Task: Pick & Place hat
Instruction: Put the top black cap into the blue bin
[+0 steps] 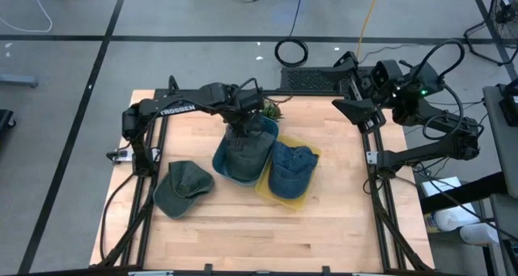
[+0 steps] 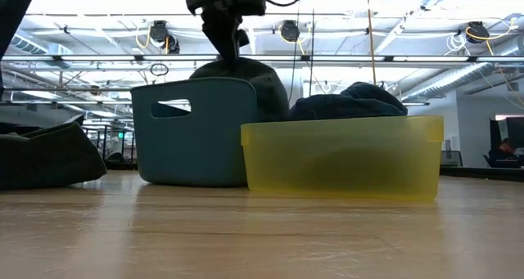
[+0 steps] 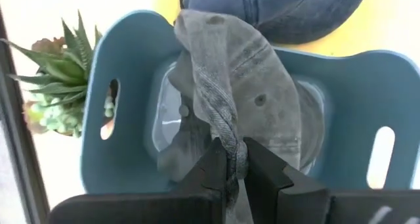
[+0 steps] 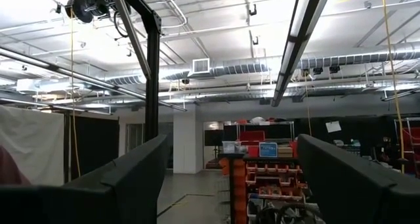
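Observation:
A grey hat [image 3: 256, 86] sits partly in a blue bin [image 3: 131, 60], which also shows in the high view [image 1: 243, 156] and the low view [image 2: 192, 132]. My left gripper [image 3: 231, 152] is above that bin [image 1: 240, 129], shut on the grey hat. A dark blue hat [image 1: 290, 169] lies in a yellow bin [image 1: 279, 197] to the right of the blue one. A green hat [image 1: 182, 187] rests flat on the table, left of the bins. My right gripper [image 1: 356, 108] waits open at the table's far right corner. My left gripper pinches a bunched fold of the grey hat's fabric [image 3: 226, 129] between its two fingers [image 3: 213, 168], coming from above and pointing down. The hat hangs below the fingers [image 2: 223, 33], and its lower part [image 2: 246, 78] rests inside the blue bin.
A small potted succulent [image 1: 272, 110] stands at the far side of the blue bin. The black frame posts [image 1: 150, 146] run along both table sides. Bare wood [image 1: 267, 235] lies along the near edge.

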